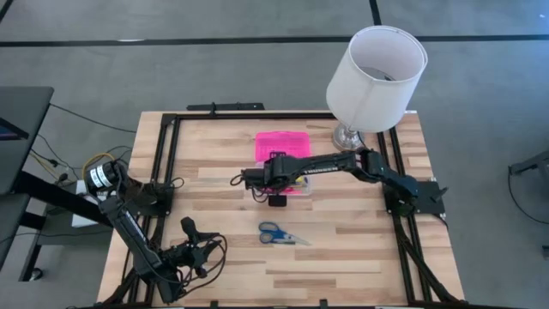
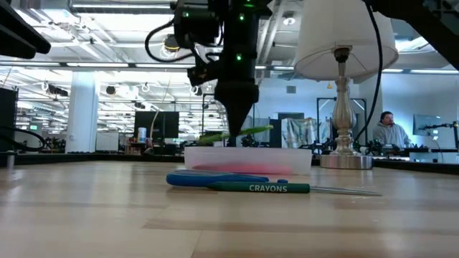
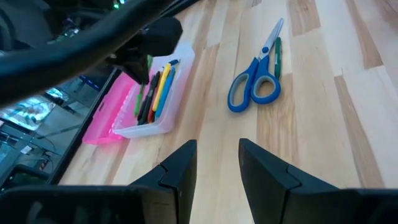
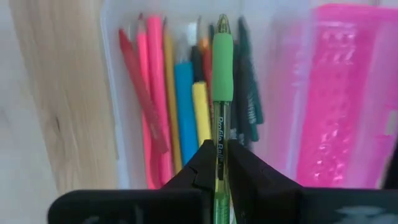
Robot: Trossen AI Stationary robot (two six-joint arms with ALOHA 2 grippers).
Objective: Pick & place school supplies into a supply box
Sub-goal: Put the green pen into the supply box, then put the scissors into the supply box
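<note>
right wrist view: right claw (image 4: 219, 163) pinched tight on green pen (image 4: 221, 74) above supply box (image 4: 118, 93); left claw (image 3: 217, 163) parted, empty.

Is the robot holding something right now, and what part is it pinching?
Yes. The right gripper pinches a green pen by its clear barrel, below the green grip, above the supply box. The left gripper is open and empty.

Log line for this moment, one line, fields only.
right gripper: shut on green pen, above clear case | left gripper: open, waiting near table edge | outside case: blue scissors, green crayon
</note>
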